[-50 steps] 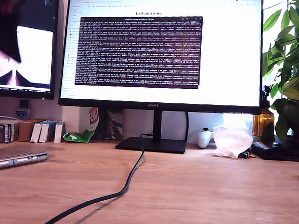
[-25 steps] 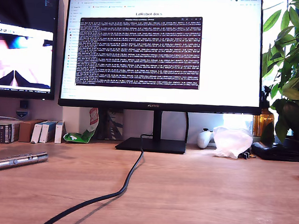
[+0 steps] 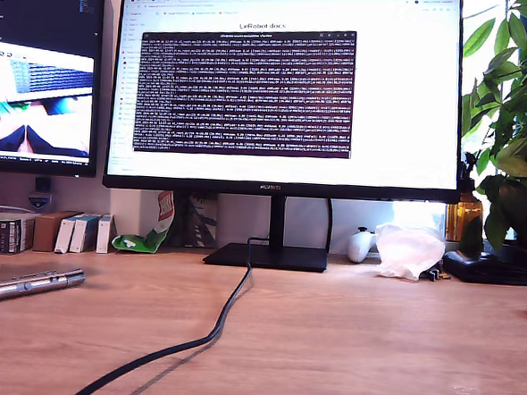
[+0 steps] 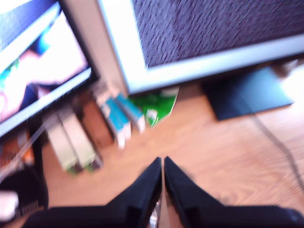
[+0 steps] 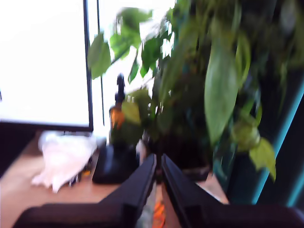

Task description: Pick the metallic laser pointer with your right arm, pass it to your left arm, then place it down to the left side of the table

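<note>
- First hand [image 4: 163,164]: seen in the first wrist view only. The two black fingers [image 4: 142,190] are drawn together, with a thin slit left between the tips. Nothing is gripped. It is held above the surface [image 4: 213,147].
- Second hand [image 5: 158,160]: seen in the second wrist view only. Fingers [image 5: 137,187] nearly closed, tips narrowly parted, nothing held.
- No arm is seen in the exterior view.

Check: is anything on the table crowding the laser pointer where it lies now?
Nothing visible does. The metallic laser pointer lies alone on bare table at the exterior view's left. The small boxes stand behind it, the black cable runs clear of it. No gripper shows in that view.
</note>
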You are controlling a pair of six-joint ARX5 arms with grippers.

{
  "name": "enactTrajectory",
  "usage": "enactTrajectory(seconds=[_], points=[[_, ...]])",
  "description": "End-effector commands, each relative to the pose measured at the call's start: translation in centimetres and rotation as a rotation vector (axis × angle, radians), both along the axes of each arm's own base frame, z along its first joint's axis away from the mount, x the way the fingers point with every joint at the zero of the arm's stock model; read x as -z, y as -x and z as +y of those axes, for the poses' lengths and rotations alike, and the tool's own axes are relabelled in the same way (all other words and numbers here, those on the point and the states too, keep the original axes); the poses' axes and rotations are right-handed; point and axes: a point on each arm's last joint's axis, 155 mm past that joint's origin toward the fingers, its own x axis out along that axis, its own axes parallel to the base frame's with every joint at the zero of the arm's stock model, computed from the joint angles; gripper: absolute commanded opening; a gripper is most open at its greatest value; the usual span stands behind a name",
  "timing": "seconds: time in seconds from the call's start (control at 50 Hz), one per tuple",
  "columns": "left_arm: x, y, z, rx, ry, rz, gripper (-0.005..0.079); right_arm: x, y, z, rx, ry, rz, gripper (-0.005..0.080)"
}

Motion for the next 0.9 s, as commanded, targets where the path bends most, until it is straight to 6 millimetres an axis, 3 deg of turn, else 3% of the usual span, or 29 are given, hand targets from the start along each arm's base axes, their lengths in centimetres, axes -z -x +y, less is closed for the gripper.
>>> enactTrajectory(seconds=[0.0,0.22,0.36,0.48,0.64,0.8,0.88], points=[[-0.3,1.1,0.1,-0.011,0.001,-0.055,-0.001,-1.9,0.5,-0.2,0.009,-0.004,-0.066,0.0],[3.2,4.3,1.0,-0.062,-0.002,-0.103,-0.001,-0.7,0.5,-0.2,0.01,-0.015,-0.045,0.0],[4.0,6.0,1.3,-0.075,0.001,-0.179,-0.001,0.1,1.0,-0.3,0.02,-0.014,-0.056,0.0],[3.8,7.4,1.6,-0.102,0.027,-0.267,-0.001,0.9,2.0,-0.7,0.046,-0.01,-0.065,0.0],[2.2,9.1,2.4,-0.153,0.047,-0.343,-0.001,-0.2,3.1,-1.2,0.085,-0.011,-0.114,0.0],[0.9,10.4,2.4,-0.176,0.131,-0.38,-0.001,-0.3,3.3,-0.5,0.063,-0.242,-0.161,0.0],[0.1,11.0,1.7,-0.147,0.162,-0.407,-0.001,-0.5,3.5,-0.3,0.054,-0.261,-0.17,0.0]])
